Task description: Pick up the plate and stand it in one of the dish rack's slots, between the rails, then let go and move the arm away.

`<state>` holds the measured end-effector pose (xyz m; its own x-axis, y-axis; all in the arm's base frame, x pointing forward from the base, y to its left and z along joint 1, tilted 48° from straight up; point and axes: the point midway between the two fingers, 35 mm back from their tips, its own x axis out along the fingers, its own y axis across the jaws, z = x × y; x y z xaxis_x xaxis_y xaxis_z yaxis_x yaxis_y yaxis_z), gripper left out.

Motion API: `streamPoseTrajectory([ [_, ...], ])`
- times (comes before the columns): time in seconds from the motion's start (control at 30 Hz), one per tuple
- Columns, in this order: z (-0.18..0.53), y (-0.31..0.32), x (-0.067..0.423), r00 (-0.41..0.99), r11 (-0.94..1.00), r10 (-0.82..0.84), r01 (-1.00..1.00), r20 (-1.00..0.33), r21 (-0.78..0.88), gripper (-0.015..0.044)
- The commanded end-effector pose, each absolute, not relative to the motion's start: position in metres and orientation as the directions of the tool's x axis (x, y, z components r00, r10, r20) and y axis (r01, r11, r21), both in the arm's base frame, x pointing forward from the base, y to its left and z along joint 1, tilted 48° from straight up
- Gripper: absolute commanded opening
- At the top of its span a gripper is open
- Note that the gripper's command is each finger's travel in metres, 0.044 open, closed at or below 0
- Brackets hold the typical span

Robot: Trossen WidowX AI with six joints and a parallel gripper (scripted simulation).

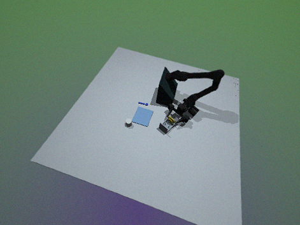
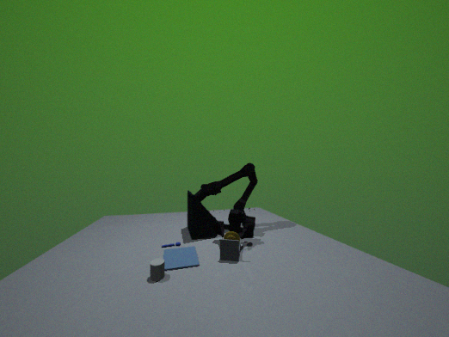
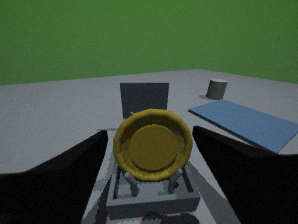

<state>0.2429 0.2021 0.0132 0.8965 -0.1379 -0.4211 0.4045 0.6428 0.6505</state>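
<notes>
My jaws stand apart, their two matte black fingers splayed wide to either side of the plate with a gap showing on each side, so I grip nothing. The plate is a round, mustard-yellow disc with a raised, rolled rim and a flat centre; it stands upright on its edge in the dish rack, between the thin grey rails. The rack is a low, boxy grey frame with a square panel rising at its far end. Beyond it, toward one side of the pale, smooth counter, lies a flat sky-blue rectangular mat, thin as a sheet. Past the mat's far corner stands a short grey cylinder, plain and dull.
</notes>
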Motion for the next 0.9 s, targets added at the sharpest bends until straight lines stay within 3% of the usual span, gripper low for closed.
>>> streamPoseTrajectory([
  [0.0,0.024,0.194,0.246,0.895,0.642,-0.140,0.408,-0.424,0.650,0.0400],
  [0.53,0.098,0.124,0.260,0.906,0.638,-0.144,0.393,-0.399,0.663,0.0400],
  [0.87,0.073,0.104,0.276,0.816,0.789,-0.198,0.462,-0.543,0.405,0.0400],
])
